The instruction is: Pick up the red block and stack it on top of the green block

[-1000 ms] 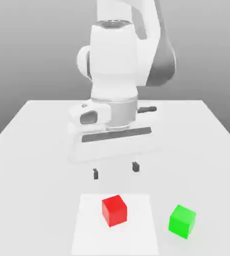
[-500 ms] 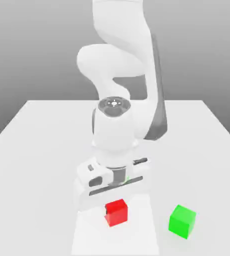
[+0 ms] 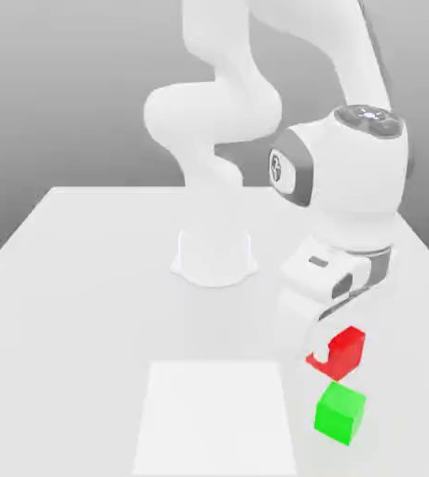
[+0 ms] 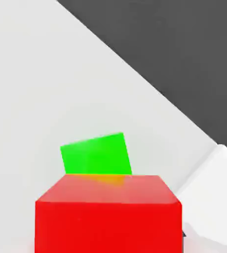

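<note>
Since 0.5 s ago the red block (image 3: 346, 351) has been lifted off the white mat (image 3: 216, 419) and carried to the ext. view's right; before, it sat on the mat under the lowered hand, w/ the green block (image 3: 339, 414) well apart to the right. The green block has not shifted.

Ext. view: the red block is now held off the table (image 3: 78, 279), just above and slightly far of the green block, w/ a small gap between them; not touching. The gripper (image 3: 335, 349) is clamped on the red block, its body partly covering the block's left side, so only part of the cube is seen. The arm's wrist is turned, and the red block looks turned w/ it. The arm base (image 3: 214, 256) stands far-centre.

Hand view: the red block (image 4: 108, 212) is seen close up, w/ the green block (image 4: 96, 154) beyond and below it, overlapped along its near edge. The two are not squarely lined up; the green cube looks offset and rotated relative to the red one.

Judged from this: pick is done, transport nearly done. Alignment over green and a level descent are probably needed next; if released tilted or off-centre, the red block could slide off.
</note>
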